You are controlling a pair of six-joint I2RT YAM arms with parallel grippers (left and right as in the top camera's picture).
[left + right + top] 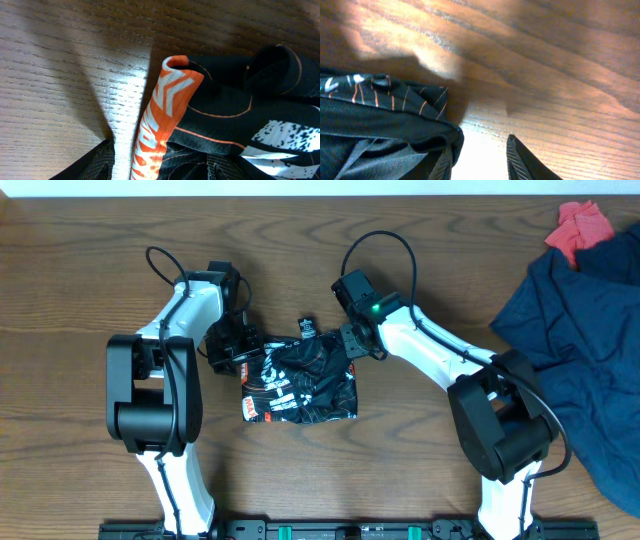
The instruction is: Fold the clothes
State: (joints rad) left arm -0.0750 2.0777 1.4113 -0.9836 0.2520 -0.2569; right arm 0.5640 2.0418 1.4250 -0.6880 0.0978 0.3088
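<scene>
One black jersey lies bunched in a small square bundle near the middle of the wooden table. We see white and orange marks on it and thin orange lines. Both arms reach in to it, one from each side.

Our left gripper sits at the far left corner of the jersey, right at its edge. From the left wrist camera we see a rolled orange and white band of the jersey. One dark finger shows just left of that band, with a thin strip of bare table between them. This gripper is partly spread, not pinching the cloth.

Our right gripper sits at the far right corner of the jersey. From the right wrist camera its two fingers stand apart, and we see only bare, bright table in the gap. Nothing is pinched. The finger nearer the jersey is right against its black folded edge.

Off to the right lies a big navy blue garment, well apart from the jersey. A small red cloth rests at its far edge, in the far right corner of the table.
</scene>
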